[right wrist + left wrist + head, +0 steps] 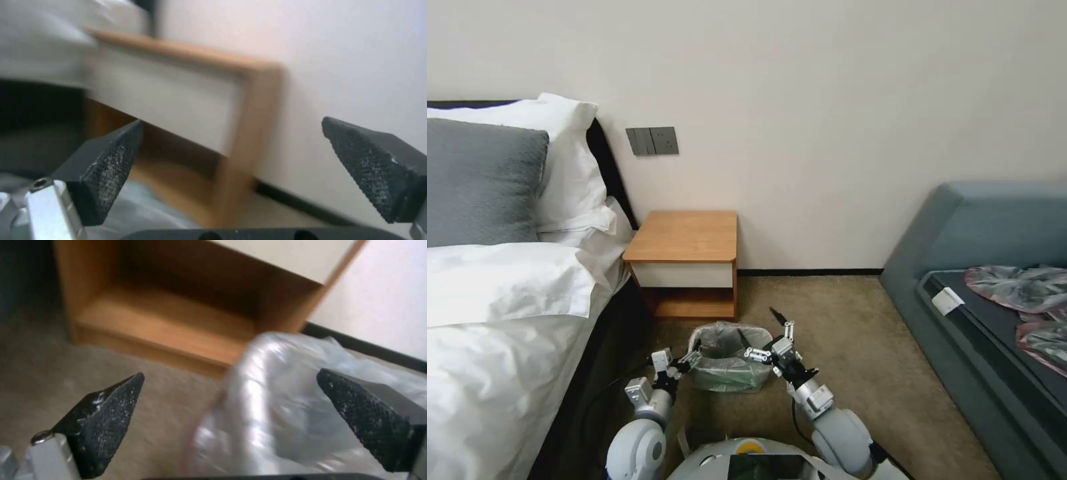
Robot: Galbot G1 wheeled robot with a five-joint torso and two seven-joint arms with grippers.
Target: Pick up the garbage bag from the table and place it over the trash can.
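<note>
The garbage bag (725, 341), grey and wrinkly, lines the trash can (730, 381) and drapes over its rim, on the carpet in front of the table (684, 235). The table's wooden top is bare. My left gripper (675, 367) is open at the bin's left rim; in the left wrist view the left gripper (230, 373) has the bagged rim (271, 413) between its spread fingers without touching it. My right gripper (768, 339) is open just above the bin's right rim. In the right wrist view the right gripper (232, 121) faces the table (253, 76), with bag plastic (129, 213) low down.
A bed (500, 320) with white linen and a grey pillow runs along the left, close to my left arm. A blue-grey sofa (980, 227) on the right carries other flat grey bags with pink edges (1017, 287). Open carpet (854, 333) lies between bin and sofa.
</note>
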